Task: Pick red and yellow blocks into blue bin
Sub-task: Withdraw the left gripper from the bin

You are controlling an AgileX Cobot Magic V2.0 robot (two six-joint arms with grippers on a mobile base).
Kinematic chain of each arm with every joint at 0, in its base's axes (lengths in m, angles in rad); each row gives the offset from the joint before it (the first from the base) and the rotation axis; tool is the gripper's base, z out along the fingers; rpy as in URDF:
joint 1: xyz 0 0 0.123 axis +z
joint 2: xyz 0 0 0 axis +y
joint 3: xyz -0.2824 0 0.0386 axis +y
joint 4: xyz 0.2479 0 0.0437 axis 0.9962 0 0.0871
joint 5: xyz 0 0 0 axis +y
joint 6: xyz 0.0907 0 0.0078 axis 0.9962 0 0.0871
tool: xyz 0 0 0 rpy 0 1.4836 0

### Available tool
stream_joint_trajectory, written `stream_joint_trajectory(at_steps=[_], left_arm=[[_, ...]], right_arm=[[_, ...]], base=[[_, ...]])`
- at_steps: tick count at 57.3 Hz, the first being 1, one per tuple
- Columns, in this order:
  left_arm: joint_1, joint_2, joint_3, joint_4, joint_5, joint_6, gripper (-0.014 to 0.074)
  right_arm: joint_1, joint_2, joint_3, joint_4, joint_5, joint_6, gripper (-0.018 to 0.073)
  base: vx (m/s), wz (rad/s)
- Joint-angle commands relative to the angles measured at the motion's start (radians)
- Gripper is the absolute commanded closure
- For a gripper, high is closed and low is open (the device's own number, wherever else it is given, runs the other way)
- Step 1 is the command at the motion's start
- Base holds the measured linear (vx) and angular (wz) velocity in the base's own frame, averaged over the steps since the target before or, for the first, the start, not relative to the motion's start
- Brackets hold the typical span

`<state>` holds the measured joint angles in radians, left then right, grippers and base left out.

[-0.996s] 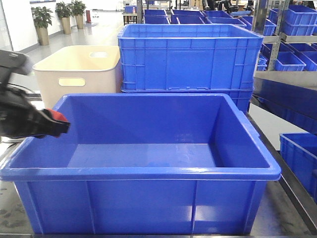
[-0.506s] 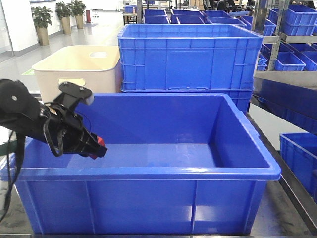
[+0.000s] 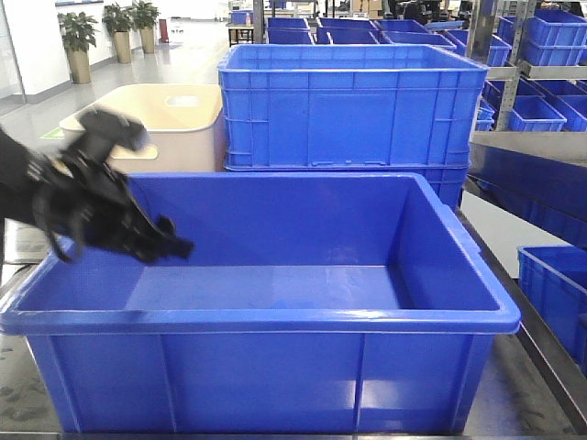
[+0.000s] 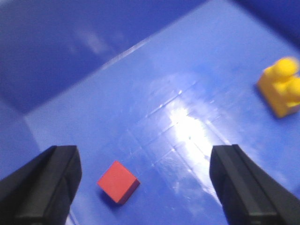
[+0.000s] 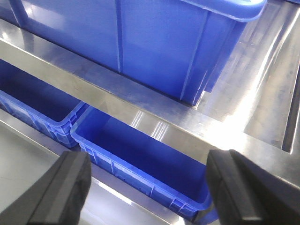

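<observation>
The blue bin [image 3: 275, 321] fills the front view. In the left wrist view the red cube [image 4: 118, 182] and the yellow studded brick [image 4: 281, 86] lie apart on the bin's floor [image 4: 187, 93]. My left gripper [image 4: 145, 185] is open and empty above the floor, with the red cube below and between its fingers. In the front view the left gripper [image 3: 170, 247] reaches in over the bin's left rim, and the near wall hides both blocks. My right gripper [image 5: 147, 187] is open and empty beside the bin's ribbed outer wall [image 5: 154, 42].
A beige tub [image 3: 147, 124] stands behind the bin at the left and a gridded blue crate [image 3: 353, 105] behind it. Small blue bins [image 3: 555, 293] sit low at the right. Under my right gripper are steel shelf rails [image 5: 140, 98] and a small blue tray [image 5: 150, 154].
My left gripper swung in over the bin's left rim holding the red cube, dipped down, let it go and has lifted back a little. The cube now lies on the floor.
</observation>
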<state>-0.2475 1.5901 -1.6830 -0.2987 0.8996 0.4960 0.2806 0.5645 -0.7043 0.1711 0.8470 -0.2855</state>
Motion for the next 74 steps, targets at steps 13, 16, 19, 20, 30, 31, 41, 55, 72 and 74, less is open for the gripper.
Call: stream_joint_trajectory(at_steps=[13, 16, 19, 20, 30, 31, 41, 55, 72, 74], left_arm=[[-0.003, -0.321, -0.051, -0.029, 0.097, -0.107, -0.0016], [-0.003, -0.375, -0.049, -0.029, 0.131, -0.163, -0.0001], [-0.003, -0.425, -0.031, -0.031, 0.138, -0.194, 0.0011], [-0.003, -0.446, -0.017, -0.037, 0.138, -0.198, 0.0012], [-0.003, -0.640, 0.204, -0.089, 0.141, -0.189, 0.0012], [-0.003, -0.664, 0.224, -0.089, 0.141, -0.189, 0.0012], [-0.002, -0.861, 0.478, -0.046, 0.143, -0.227, 0.0012], [-0.002, -1.097, 0.738, 0.188, 0.145, -0.462, 0.0012], [-0.002, -1.240, 0.914, 0.241, 0.144, -0.496, 0.0022], [-0.002, -1.244, 0.926, 0.241, 0.143, -0.496, 0.0036]], right_arm=[[-0.001, 0.003, -0.025, 0.001, -0.067, -0.003, 0.0010], [-0.001, 0.003, -0.025, 0.001, -0.067, -0.003, 0.0010], [-0.001, 0.003, -0.025, 0.001, -0.067, -0.003, 0.0010], [-0.001, 0.003, -0.025, 0.001, -0.067, -0.003, 0.0010], [-0.001, 0.003, -0.025, 0.001, -0.067, -0.003, 0.0010], [-0.001, 0.003, -0.025, 0.001, -0.067, -0.003, 0.0010], [-0.001, 0.003, -0.025, 0.001, -0.067, -0.003, 0.0010], [-0.001, 0.003, -0.025, 0.001, -0.067, -0.003, 0.0010], [-0.001, 0.003, -0.025, 0.050, -0.057, 0.005, 0.0018], [-0.002, 0.003, -0.025, 0.033, -0.053, 0.020, 0.0034]], base=[[0.00, 0.00], [0.00, 0.00], [0.00, 0.00], [0.00, 0.00], [0.00, 0.00], [0.00, 0.00], [0.00, 0.00], [0.00, 0.00], [0.00, 0.00], [0.00, 0.00]])
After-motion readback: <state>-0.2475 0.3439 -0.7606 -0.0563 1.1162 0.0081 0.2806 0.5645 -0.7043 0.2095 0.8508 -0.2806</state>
